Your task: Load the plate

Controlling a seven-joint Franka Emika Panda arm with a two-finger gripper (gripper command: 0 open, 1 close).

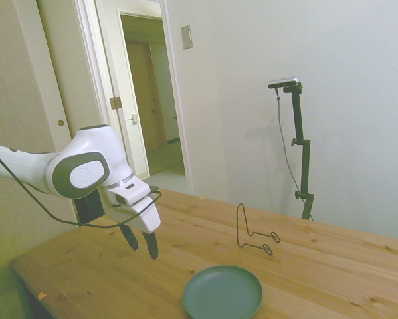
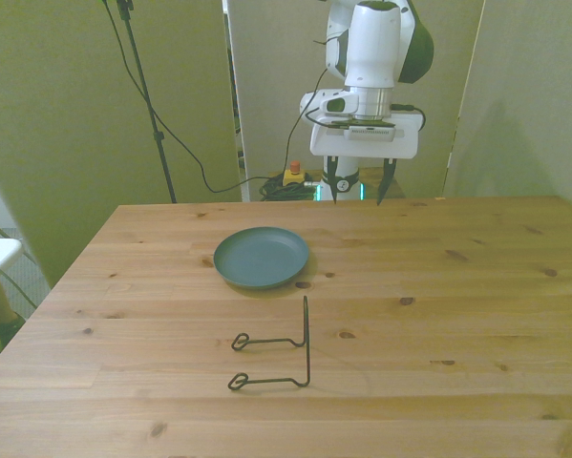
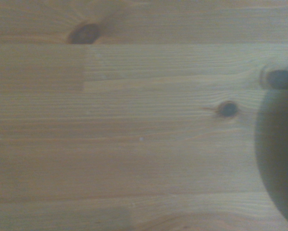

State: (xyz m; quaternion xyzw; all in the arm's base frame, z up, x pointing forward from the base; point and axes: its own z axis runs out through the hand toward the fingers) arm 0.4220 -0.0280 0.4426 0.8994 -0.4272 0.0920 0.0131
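The teal-green plate lies flat and bare on the wooden table, left of the middle in the front view. My gripper hangs open above the table's far edge, with nothing between its dark fingers. It is behind the plate and toward the front view's right of it, well apart from it. In the wrist view I see bare planks with knots, and a blurred dark edge of the plate at one side.
A black wire rack stands upright on the table, nearer the camera than the plate in the front view. An open doorway lies behind the arm in the side view.
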